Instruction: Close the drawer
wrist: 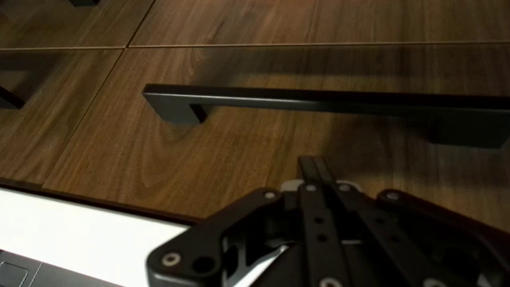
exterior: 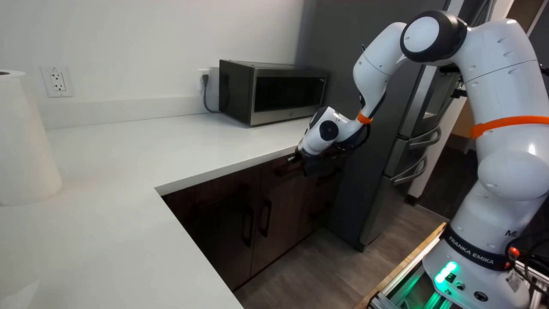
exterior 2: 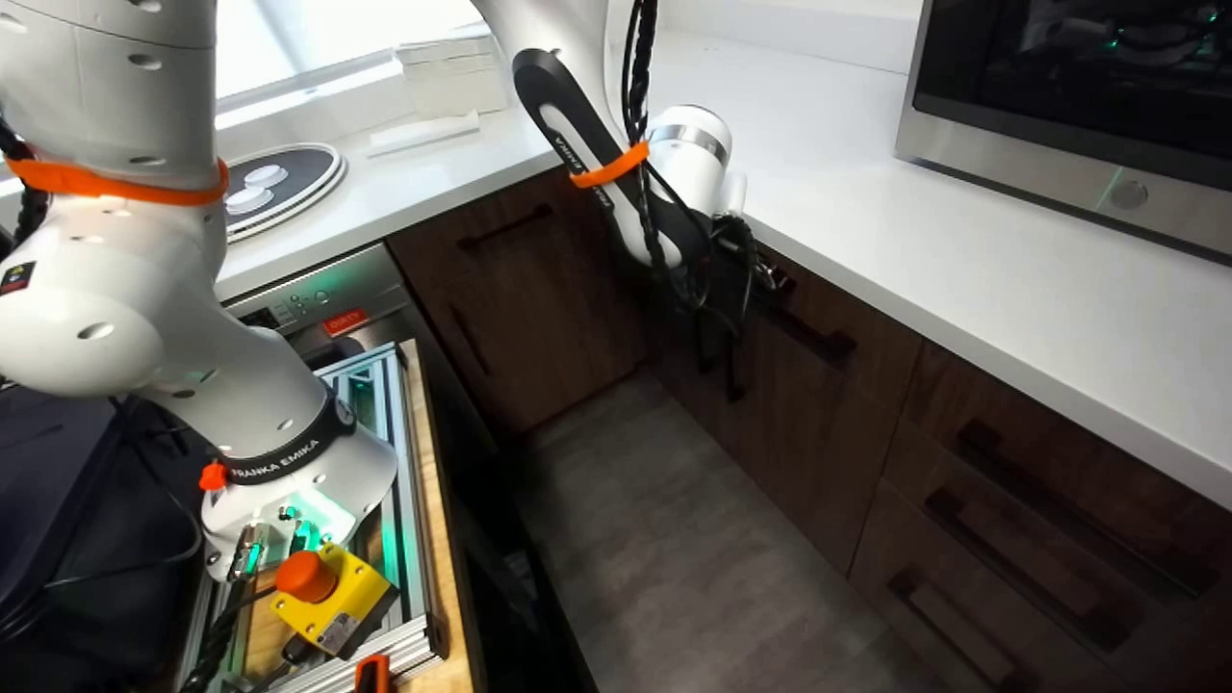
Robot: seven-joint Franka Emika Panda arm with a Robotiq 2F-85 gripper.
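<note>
Exterior views look down, sharing counter (exterior: 124, 169) (wrist view near drawer (wrist: 243, 145)).

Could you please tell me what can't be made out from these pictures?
Drawer contents: hidden behind its front panel, wrist view.
Whether the jaws touch that panel: unclear; they overlap it in the wrist view.
Microwave interior: hidden by its dark door in both exterior views.
Paper roll: cut off by the left edge in an exterior view.

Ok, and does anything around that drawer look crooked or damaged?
Nothing stands out. In the wrist view the drawer front looks lined up with the neighbouring panels, seemingly shut, and its handle straight. I see no damage, though the pincer blocks some of the view.
</note>
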